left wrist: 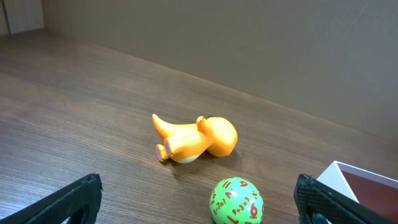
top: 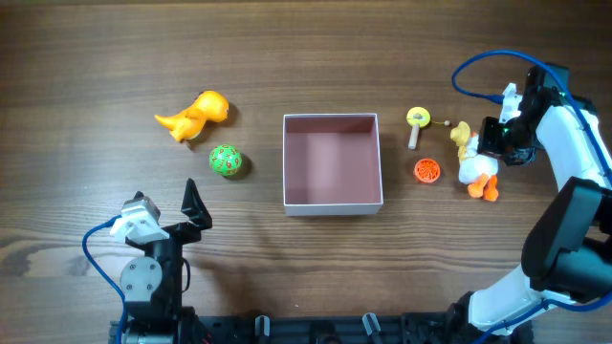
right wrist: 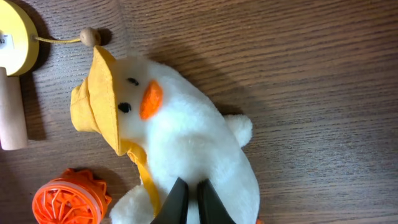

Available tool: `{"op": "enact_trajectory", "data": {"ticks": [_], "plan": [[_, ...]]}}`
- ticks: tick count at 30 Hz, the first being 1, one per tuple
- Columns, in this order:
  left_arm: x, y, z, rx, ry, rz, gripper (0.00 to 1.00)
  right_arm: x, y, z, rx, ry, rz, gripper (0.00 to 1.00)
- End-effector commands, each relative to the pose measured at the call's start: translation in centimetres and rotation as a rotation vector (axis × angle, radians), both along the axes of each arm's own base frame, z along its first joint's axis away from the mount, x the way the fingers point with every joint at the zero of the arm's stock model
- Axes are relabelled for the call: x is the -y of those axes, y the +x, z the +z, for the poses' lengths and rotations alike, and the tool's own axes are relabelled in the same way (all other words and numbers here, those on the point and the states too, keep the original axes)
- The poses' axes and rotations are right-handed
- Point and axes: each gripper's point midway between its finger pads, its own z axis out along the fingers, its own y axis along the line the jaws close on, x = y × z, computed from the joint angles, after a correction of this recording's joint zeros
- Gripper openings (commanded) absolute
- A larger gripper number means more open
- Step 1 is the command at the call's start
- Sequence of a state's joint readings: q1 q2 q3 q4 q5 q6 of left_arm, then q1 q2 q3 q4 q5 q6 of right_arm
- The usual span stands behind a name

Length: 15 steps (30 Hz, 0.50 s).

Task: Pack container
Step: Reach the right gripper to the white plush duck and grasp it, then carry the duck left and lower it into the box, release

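The container (top: 332, 204) is a square, shallow box with white walls and a dusty-pink inside, at the table's middle; nothing lies in it. Its corner shows in the left wrist view (left wrist: 348, 178). A white plush duck (top: 469, 168) with a yellow hat and orange beak lies on the table right of the box. My right gripper (top: 490, 151) is over it, fingers pinched together on the duck's white body (right wrist: 205, 143), gripper tips (right wrist: 189, 185). My left gripper (top: 164, 216) is open and empty near the front left, jaws wide (left wrist: 199, 190).
An orange dinosaur toy (top: 196, 116) (left wrist: 196, 138) and a green number ball (top: 226, 161) (left wrist: 236, 200) lie left of the box. A yellow rattle drum with a wooden handle (top: 417, 122) (right wrist: 9, 62) and an orange lattice ball (top: 426, 170) (right wrist: 68, 202) lie beside the duck.
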<state>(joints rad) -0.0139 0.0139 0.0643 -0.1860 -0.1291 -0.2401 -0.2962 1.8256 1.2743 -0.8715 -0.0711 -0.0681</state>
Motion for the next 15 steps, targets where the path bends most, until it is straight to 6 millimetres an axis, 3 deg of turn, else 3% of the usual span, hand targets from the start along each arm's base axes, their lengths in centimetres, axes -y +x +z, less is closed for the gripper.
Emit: {"op": "enact_trajectory", "data": {"ticks": [1,4,10,15], "plan": [[0.4,0.0,-0.1,0.001,0.018,-0.023,1.00,0.4,0.8,1.5,0.021,-0.012,-0.042,0.04],[0.4,0.0,-0.1,0.001,0.018,-0.023,1.00,0.9,1.5,4.2,0.066,-0.037,-0.048,0.04],[0.4,0.0,-0.1,0.001,0.018,-0.023,1.00,0.4,2.6,12.5,0.290,-0.040,-0.087,0.04],[0.4,0.0,-0.1,0.001,0.018,-0.023,1.00,-5.2,1.8,18.4,0.460,0.089,0.034,0.04]]}}
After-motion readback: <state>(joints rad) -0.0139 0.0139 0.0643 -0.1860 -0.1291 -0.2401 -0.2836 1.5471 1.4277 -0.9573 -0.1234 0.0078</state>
